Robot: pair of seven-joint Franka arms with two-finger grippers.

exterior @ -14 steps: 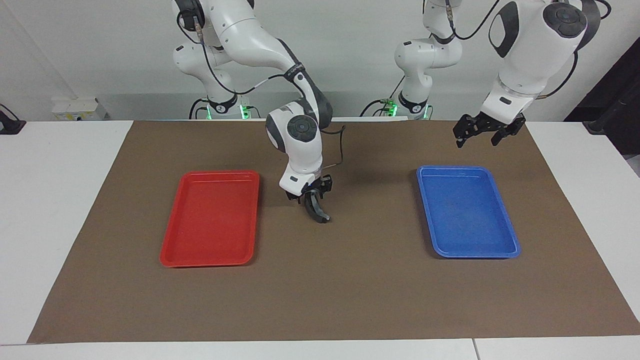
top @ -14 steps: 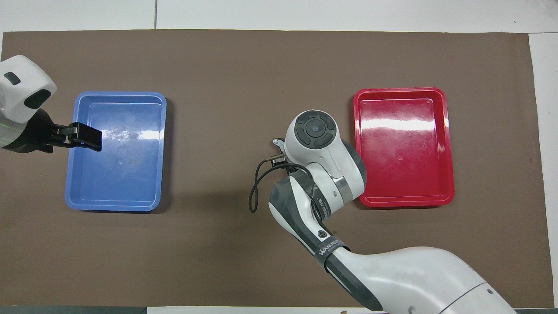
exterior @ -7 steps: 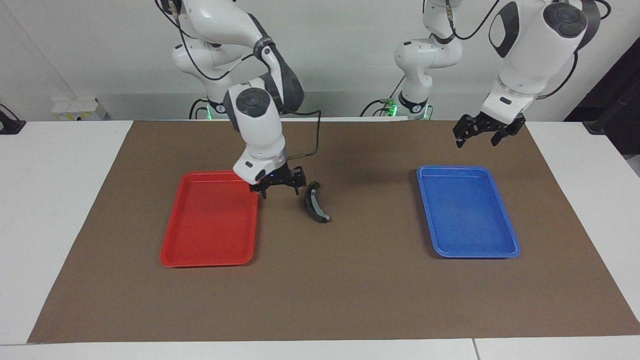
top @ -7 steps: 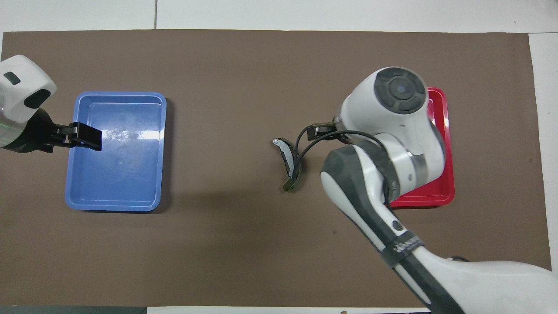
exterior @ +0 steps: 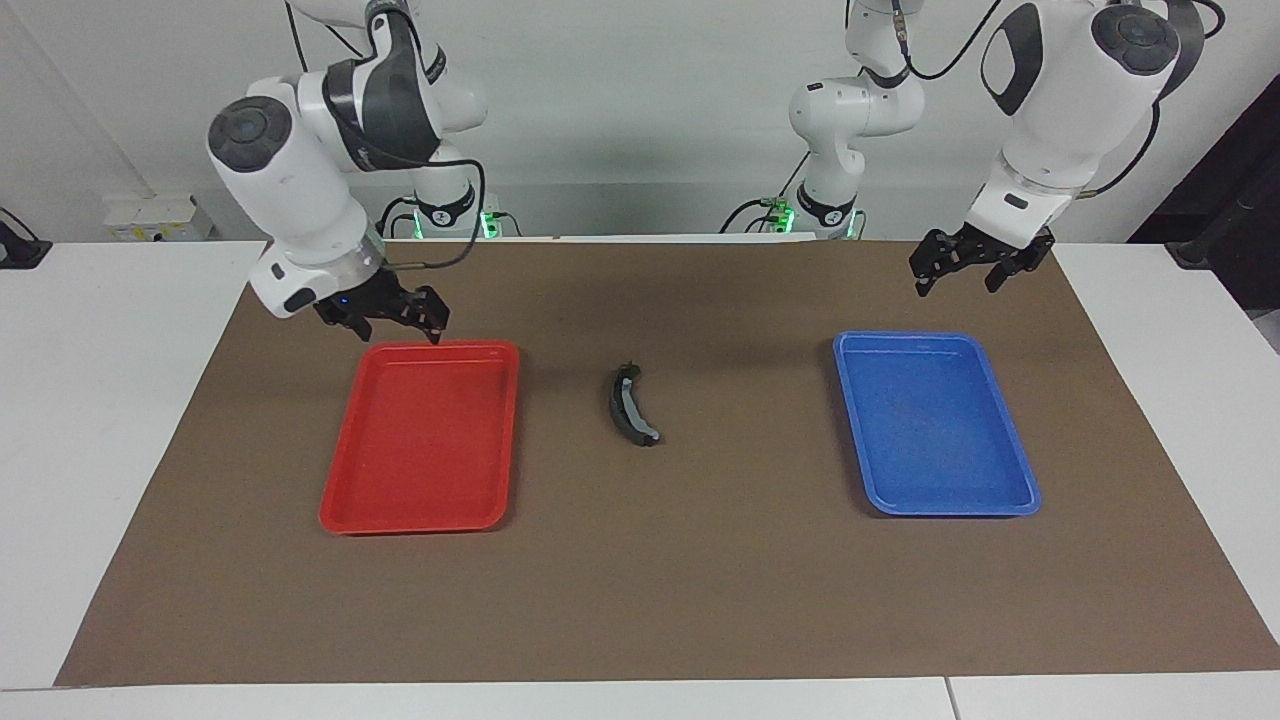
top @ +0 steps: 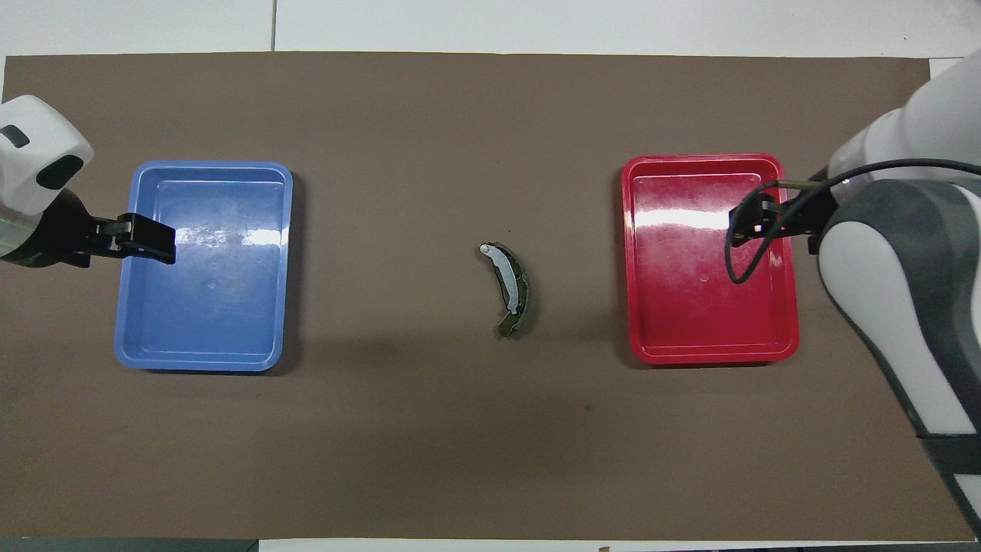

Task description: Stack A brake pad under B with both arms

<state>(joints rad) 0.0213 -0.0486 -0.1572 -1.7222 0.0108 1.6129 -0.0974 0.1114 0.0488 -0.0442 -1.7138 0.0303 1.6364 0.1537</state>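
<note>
b (exterior: 632, 407), the curved brake piece, lies on the brown mat (exterior: 700, 560) between the red tray (exterior: 400, 515) and blue tray (exterior: 1010, 500). it looks stiff and dense; you'd pinch it across its middle. both the left gripper (exterior: 965, 266) and right gripper (exterior: 385, 318) hang open, empty.

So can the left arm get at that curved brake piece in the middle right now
Probably yes. The curved brake piece lies alone on the mat between both trays; the left gripper hangs near the blue tray, jaws open.
</note>
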